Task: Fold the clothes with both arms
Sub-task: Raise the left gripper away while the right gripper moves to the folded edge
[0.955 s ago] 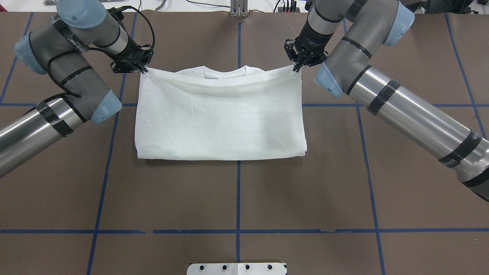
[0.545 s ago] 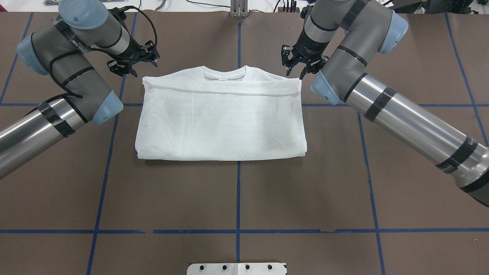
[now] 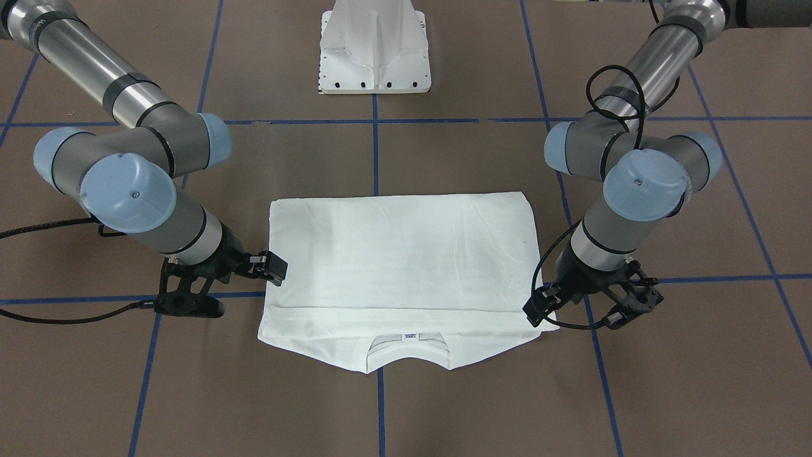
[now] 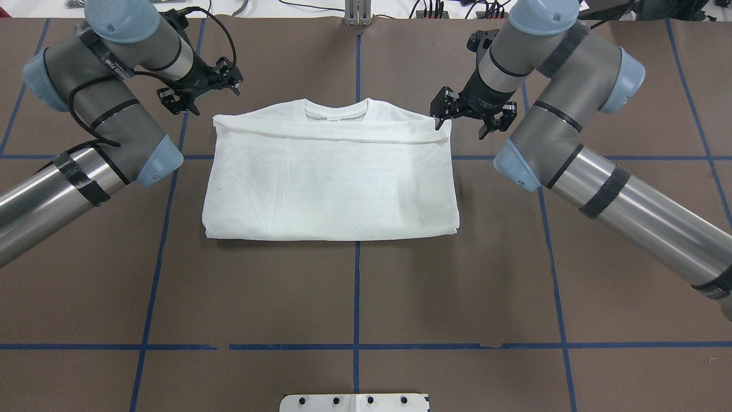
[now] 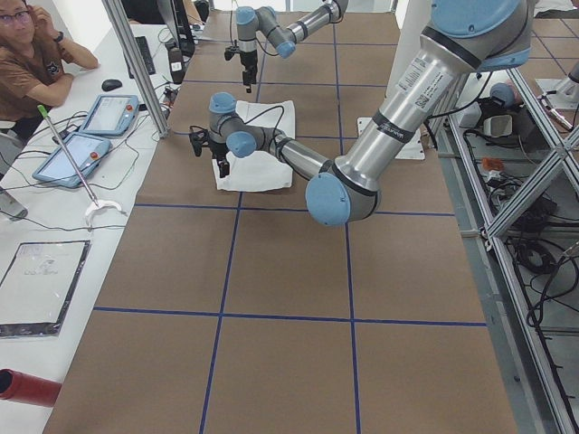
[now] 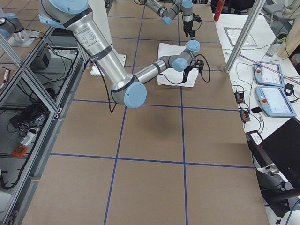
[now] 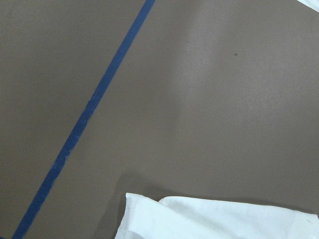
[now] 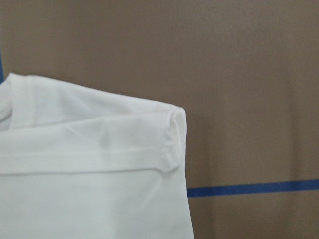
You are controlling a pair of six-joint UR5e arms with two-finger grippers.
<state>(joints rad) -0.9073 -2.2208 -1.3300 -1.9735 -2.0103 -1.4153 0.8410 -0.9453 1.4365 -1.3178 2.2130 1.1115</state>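
The white shirt (image 4: 331,183) lies flat in a folded rectangle on the brown table, its collar (image 4: 334,110) at the far edge. A folded-over hem runs just below the collar. The small neck label (image 3: 410,336) shows, with its dark print. My left gripper (image 4: 200,90) hovers open and empty just off the shirt's far left corner. My right gripper (image 4: 466,117) hovers open and empty at the far right corner. The left wrist view shows a shirt corner (image 7: 199,219) low in frame; the right wrist view shows the other corner (image 8: 89,164).
The white pedestal (image 4: 354,402) stands at the near table edge, and shows in the front view too (image 3: 374,51). Blue tape lines (image 4: 355,286) grid the table. A seated person (image 5: 36,54) and tablets (image 5: 81,149) are beyond the far edge.
Both grippers let go of the folded-over edge and opened. The edge now rests on the shirt below the collar. The right arm's elbow swung outward.
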